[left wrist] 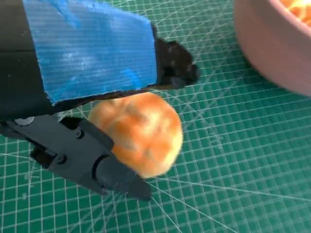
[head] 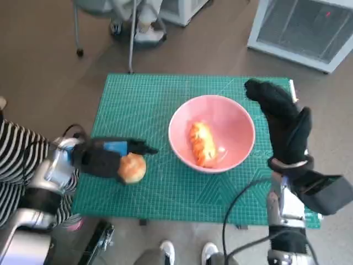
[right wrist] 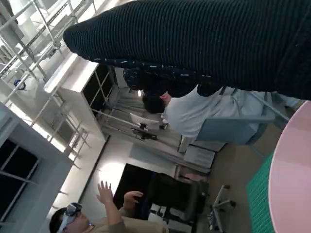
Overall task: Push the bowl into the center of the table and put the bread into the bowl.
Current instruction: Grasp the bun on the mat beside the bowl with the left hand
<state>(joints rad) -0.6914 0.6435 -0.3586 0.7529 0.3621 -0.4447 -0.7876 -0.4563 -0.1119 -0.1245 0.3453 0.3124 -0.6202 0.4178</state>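
Head view shows the round golden bread roll gripped in the blue-taped black left hand, low over the green-matted counter left of the pink plastic bowl, while the gloved right hand hangs empty, fingers loosely extended.

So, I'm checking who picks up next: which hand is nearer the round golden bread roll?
Left. The left hand grips the round golden bread roll on the green mat; the right hand is to the right of the pink bowl, raised well above the mat.
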